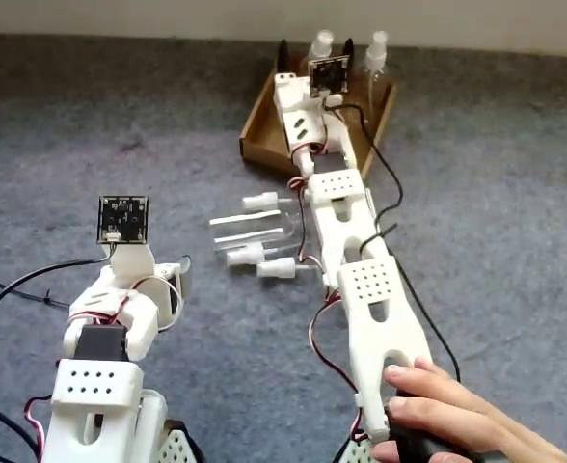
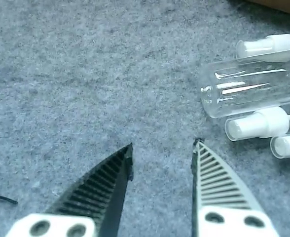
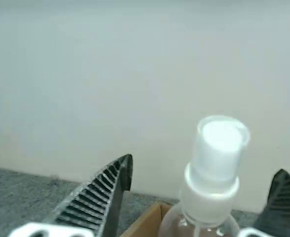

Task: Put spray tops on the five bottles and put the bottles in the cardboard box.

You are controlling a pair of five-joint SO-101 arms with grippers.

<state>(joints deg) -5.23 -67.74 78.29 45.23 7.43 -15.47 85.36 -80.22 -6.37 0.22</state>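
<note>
Clear plastic bottle with a white spray top (image 3: 216,163) stands upright in the brown cardboard box (image 1: 256,125), between the spread jaws of the right gripper (image 3: 204,165); the left gripper (image 2: 162,145), likewise spread, hangs over grey carpet (image 2: 61,74).

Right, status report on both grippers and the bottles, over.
Left gripper open over carpet, beside lying bottle and loose spray tops. Right gripper open, fingers straddling capped bottle at cardboard box. Second capped bottle close alongside.
</note>
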